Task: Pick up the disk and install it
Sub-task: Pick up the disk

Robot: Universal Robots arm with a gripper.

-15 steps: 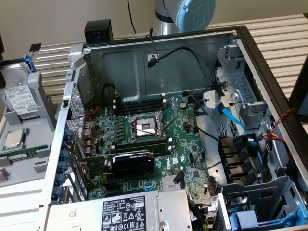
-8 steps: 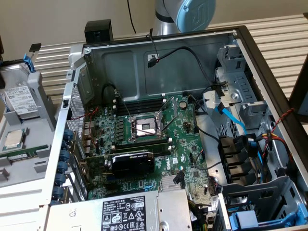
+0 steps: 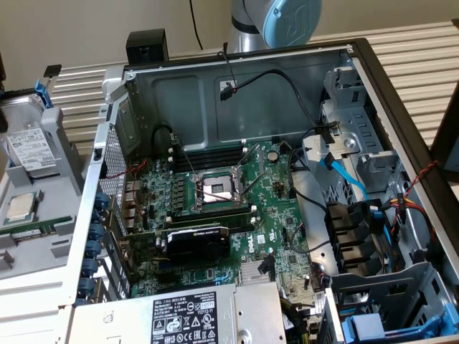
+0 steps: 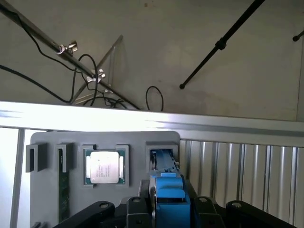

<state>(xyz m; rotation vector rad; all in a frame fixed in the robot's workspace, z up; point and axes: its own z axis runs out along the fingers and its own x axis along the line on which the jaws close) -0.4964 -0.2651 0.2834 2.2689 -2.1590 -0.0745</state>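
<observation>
Flanking a blue block (image 4: 169,194), the black links of the gripper (image 4: 169,216) sit close to the wrist camera. Whether its fingers are clenched on that block or released cannot be told. The block lines up with the disk (image 4: 164,159), which stands on edge in a slot of a grey holder (image 4: 47,140), showing the blue strip of its carrier. Whether the block is the near end of the disk cannot be told either.

Just beside the disk's slot, a square processor chip (image 4: 104,166) lies in its own recess of the holder. On the chip's other side a green memory stick (image 4: 63,190) stands in a narrow slot. The holder rests on a ribbed metal bench (image 4: 237,175), and past the bench edge lies a bare floor (image 4: 199,28) crossed by thin black stand legs.

In the exterior view the holder is at the exterior view's left, with the disk's white label facing out, close to the arm's gripper. The arm's blue-capped joint rises behind the back wall of an open computer case (image 3: 237,93). Inside the case lies a green motherboard (image 3: 283,208) with an open processor socket (image 3: 215,190). A black graphics card (image 3: 197,242) sits near the socket, and a labelled power supply (image 3: 186,315) sits nearest the exterior camera.
</observation>
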